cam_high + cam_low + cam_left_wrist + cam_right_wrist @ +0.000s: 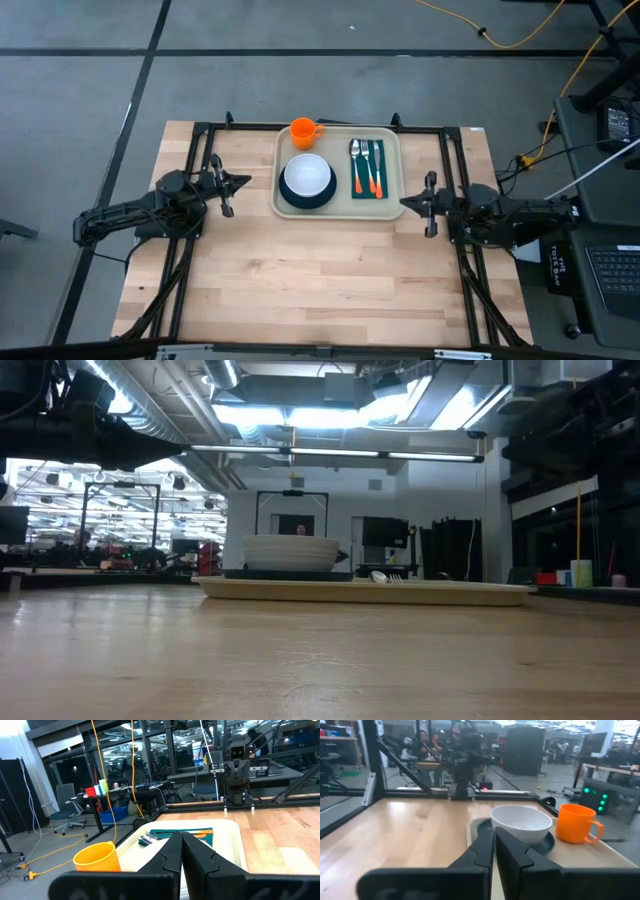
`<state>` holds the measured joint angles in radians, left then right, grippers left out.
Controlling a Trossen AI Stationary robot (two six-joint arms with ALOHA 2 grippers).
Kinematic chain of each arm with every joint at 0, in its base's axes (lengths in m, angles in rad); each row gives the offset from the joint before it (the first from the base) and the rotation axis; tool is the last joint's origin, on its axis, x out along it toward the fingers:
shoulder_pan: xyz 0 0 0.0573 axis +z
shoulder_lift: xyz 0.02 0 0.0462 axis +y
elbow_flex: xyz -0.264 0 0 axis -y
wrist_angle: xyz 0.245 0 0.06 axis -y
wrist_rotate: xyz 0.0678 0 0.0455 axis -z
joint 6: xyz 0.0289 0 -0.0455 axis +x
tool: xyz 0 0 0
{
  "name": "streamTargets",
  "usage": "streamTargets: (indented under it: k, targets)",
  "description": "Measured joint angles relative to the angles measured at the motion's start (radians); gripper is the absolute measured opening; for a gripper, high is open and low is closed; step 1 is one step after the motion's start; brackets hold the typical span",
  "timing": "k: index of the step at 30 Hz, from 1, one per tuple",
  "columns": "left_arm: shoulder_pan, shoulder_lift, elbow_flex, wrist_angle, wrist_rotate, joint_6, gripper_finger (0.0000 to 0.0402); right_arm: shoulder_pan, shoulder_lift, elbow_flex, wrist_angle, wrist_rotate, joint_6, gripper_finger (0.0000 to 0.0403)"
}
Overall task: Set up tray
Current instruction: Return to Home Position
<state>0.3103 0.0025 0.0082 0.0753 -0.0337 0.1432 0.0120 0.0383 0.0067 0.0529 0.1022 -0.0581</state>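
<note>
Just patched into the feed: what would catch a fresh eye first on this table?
The beige tray at the table's far middle stands out, laid with a white bowl on a dark plate, an orange cup beside the bowl, and orange-handled cutlery on a green napkin. The left gripper and right gripper flank it, shut and apart from it.

Soft, even light falls from overhead on the worktop (320,280) in the high view, and the tray (340,206) casts almost no shadow on the wood. In the low view the ceiling strip lights (330,453) flare white and lay a pale sheen across the worktop, while the room's right side stays dark. In the right wrist view the white bowl (521,822) is brightly lit from above.
</note>
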Motion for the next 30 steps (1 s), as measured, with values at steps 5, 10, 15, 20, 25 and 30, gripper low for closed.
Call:
streamTargets:
  k: [5,10,15,20,25,30]
  targets:
    - [0.000,0.000,0.000,0.000,0.000,0.000,0.0005,0.026,-0.036,0.000,-0.011,-0.027,-0.001,0.0023]
    - [0.000,0.000,0.000,0.000,0.000,0.000,0.0008,0.026,-0.035,0.000,-0.012,-0.028,0.000,0.0023]
    - [0.000,0.000,0.000,0.000,0.000,0.000,0.0004,0.026,-0.035,0.000,-0.012,-0.028,-0.038,0.0023]
    - [0.000,0.000,0.000,0.000,0.000,0.000,0.0004,0.026,-0.035,0.000,-0.012,-0.028,-0.067,0.0023]
    - [0.000,0.000,0.000,0.000,0.000,0.000,0.0004,0.026,-0.034,0.000,-0.012,-0.028,-0.051,0.0023]
    - [0.000,0.000,0.000,0.000,0.000,0.000,0.0006,0.026,-0.034,0.000,-0.012,-0.028,-0.050,0.0024]
